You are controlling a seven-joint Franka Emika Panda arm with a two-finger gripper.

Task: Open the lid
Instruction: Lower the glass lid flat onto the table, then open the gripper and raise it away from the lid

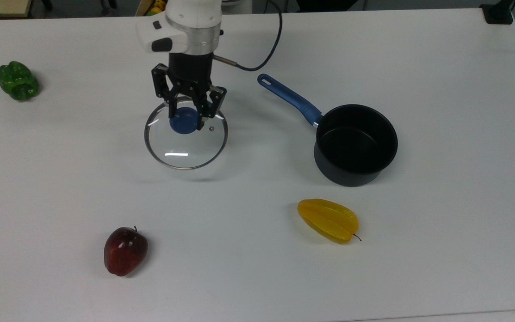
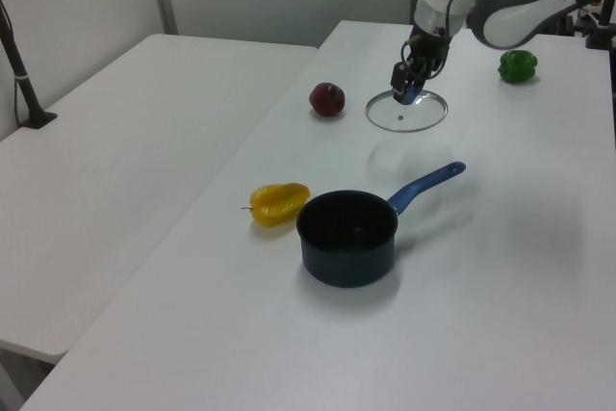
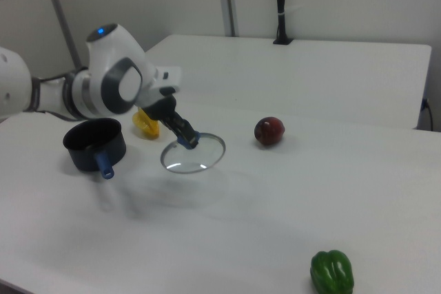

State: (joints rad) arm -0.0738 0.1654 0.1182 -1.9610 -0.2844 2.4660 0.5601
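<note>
Glass lid [image 1: 186, 138]: clear of the saucepan [image 1: 356, 144], held above the surface [image 1: 441, 232], well to the top view's left of it. End effector [image 1: 187, 117]: clamped on the blue knob [image 1: 183, 121]. Done: pan uncovered. Left: set lid down, release.

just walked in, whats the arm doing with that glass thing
The robot arm's claw grips the glass lid by its blue knob, holding it above the white table, well apart from the open saucepan. An apple, a yellow starfruit and a green pepper lie untouched.
</note>
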